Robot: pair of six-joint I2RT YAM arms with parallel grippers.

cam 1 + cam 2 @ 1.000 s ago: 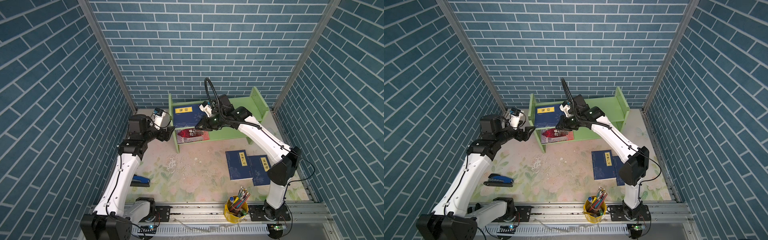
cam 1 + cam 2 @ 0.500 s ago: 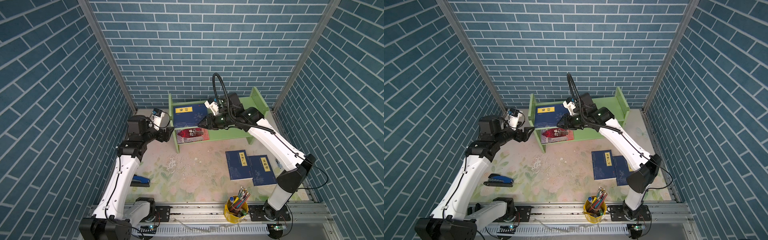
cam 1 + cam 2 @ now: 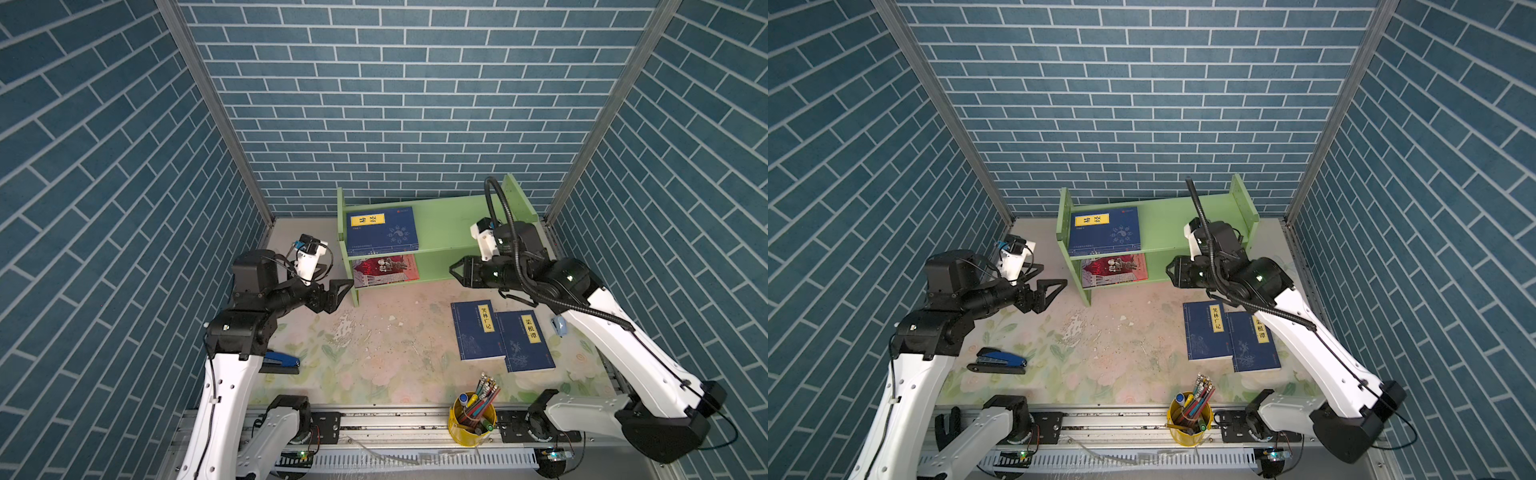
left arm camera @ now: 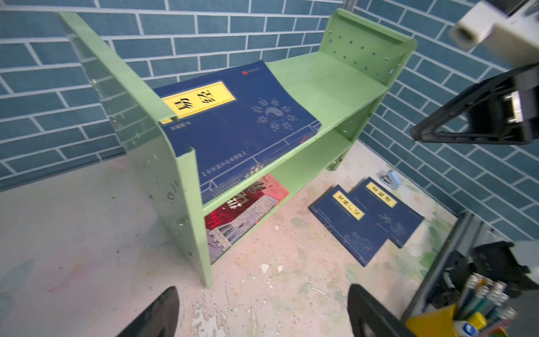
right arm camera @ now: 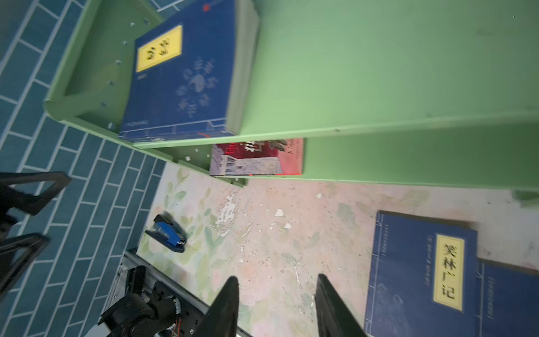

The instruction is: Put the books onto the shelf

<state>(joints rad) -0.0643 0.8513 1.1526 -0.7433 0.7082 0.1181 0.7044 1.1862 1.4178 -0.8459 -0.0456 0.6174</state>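
As books lie flat, pale gadget, maybe stapler, sits near.

One shelf. Four books showing: one navy book on the shelf's top tier, one red-grey book on its lower tier, two navy books in front of the shelf. One blue stapler, one pen cup.
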